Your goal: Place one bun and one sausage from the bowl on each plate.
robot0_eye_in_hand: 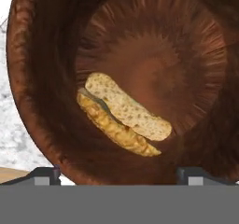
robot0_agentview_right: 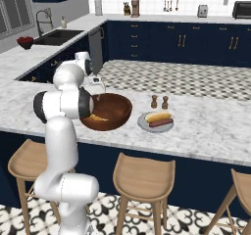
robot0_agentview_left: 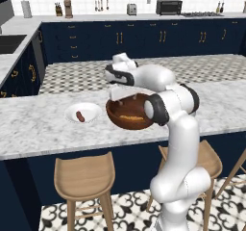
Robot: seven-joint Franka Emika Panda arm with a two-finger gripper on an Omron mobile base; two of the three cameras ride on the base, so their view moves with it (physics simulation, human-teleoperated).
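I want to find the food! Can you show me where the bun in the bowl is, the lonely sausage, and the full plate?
bun [robot0_eye_in_hand: 126, 110]: hand view, on its pale cut face.
sausage [robot0_agentview_left: 80, 116]: left base view, on its middle.
full plate [robot0_agentview_right: 141, 123]: right base view, on its bare left rim.

we see one bun [robot0_eye_in_hand: 123, 115] in the bowl [robot0_agentview_left: 126, 121] on the counter [robot0_agentview_left: 38, 124]; a plate [robot0_agentview_left: 91, 109] with a sausage [robot0_agentview_left: 80, 116] to its left, a plate [robot0_agentview_right: 143, 125] with bun and sausage to its right.
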